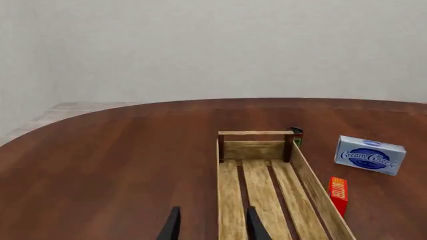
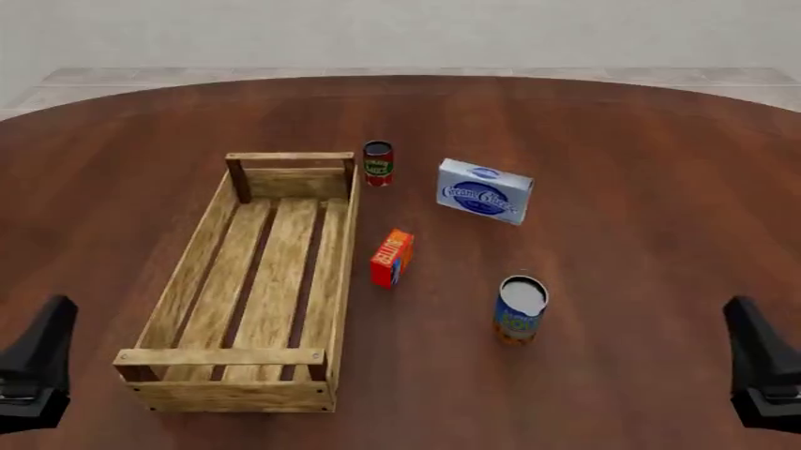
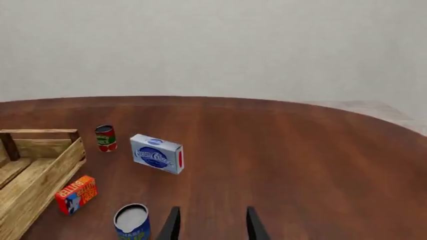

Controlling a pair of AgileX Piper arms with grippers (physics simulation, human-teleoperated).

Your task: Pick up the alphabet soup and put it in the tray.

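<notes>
Alphabet soup (image 2: 520,308): upright on the worktop (image 2: 626,187), right of the tray and clear of it, silvery top up. Nearest thing to the right arm; nothing touches it.
Tray (image 2: 188,272): long light-wood crate, left of centre, long axis running away from the arms; slatted floor bare.
Butter box (image 2: 392,258): small, red-orange, just beside the tray's right wall, between tray and soup can.
Small red can (image 2: 378,162): upright by the tray's far right corner.
Cream cheese box (image 2: 485,190): blue and white, beyond the soup can, right of the small red can.
Left gripper (image 1: 212,227): low at the near left edge, left of the tray's near end; jaws parted, holding nothing.
Right gripper (image 3: 212,225): low at the near right edge, well apart from the soup can, which sits just beside one finger in the wrist view; jaws parted, holding nothing.
</notes>
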